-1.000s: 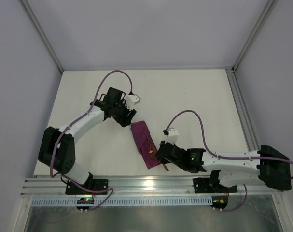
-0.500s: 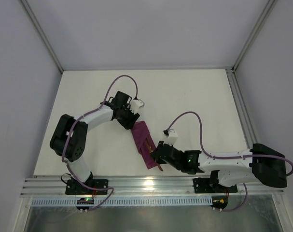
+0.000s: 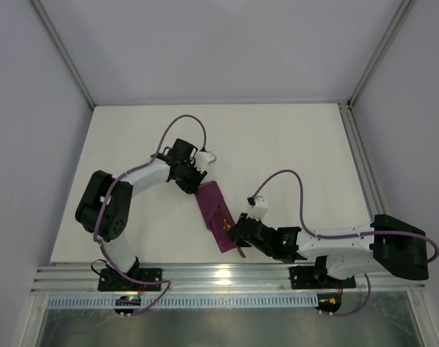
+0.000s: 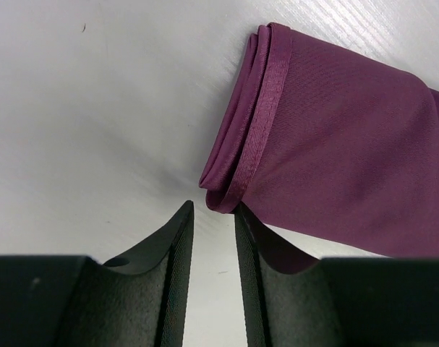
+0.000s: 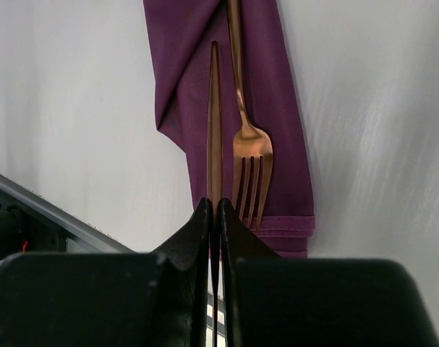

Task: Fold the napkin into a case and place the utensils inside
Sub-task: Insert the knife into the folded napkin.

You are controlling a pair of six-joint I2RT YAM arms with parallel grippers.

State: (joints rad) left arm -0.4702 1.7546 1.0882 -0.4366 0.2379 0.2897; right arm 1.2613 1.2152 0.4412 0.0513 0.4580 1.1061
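No legible text, label, brand, number or sign in any view.
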